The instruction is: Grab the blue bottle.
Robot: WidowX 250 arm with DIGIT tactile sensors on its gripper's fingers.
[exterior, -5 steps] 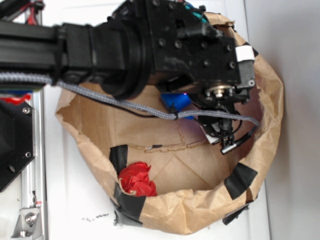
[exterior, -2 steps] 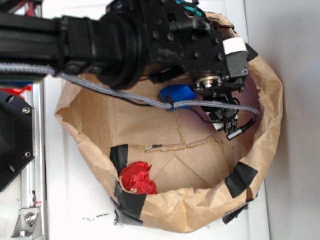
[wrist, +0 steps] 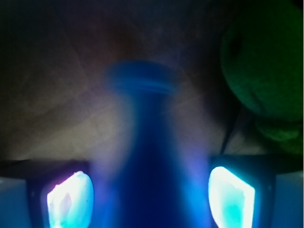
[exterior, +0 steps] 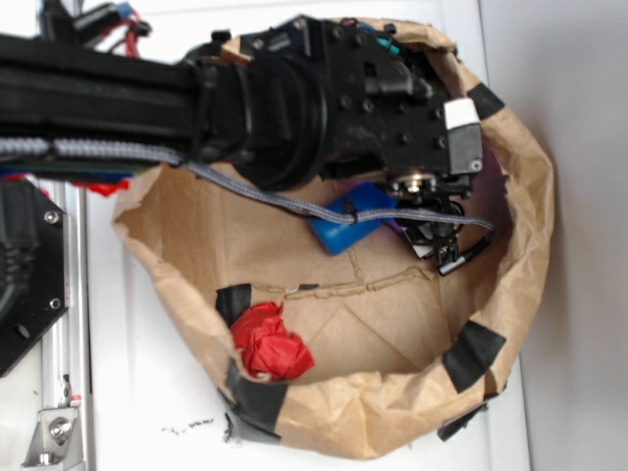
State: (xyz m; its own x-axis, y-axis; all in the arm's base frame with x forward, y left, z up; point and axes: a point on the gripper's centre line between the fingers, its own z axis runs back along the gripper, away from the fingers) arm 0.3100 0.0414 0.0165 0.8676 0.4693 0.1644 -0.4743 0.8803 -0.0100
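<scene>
In the exterior view the black arm reaches in from 9 o'clock across the top of a brown paper bag rolled down into an open tub, its rim patched with black tape. The bag sits on a white table. The gripper hangs inside the bag at about 2 o'clock from the bag's middle, fingers pointing down toward the floor of the bag.

The bottle lies tilted just at 9 o'clock of the gripper, partly under the wrist and crossed by a grey braided cable. Only its blue body shows here; the end nearest the gripper is hidden by the wrist.

In the wrist view the bottle fills the centre, blurred, with its threaded neck pointing to 12 o'clock. The two fingers glow pale blue at 7 and 5 o'clock, one on each side of the body, with a slim gap visible between each pad and the bottle. The jaws stand moderately open, straddling the bottle; whether either pad touches it I cannot tell through the blur.

A green plush sits at 2 o'clock of the bottle's neck in the wrist view. A red cloth wad rests against the bag's wall at 7 o'clock, well apart from the gripper.
</scene>
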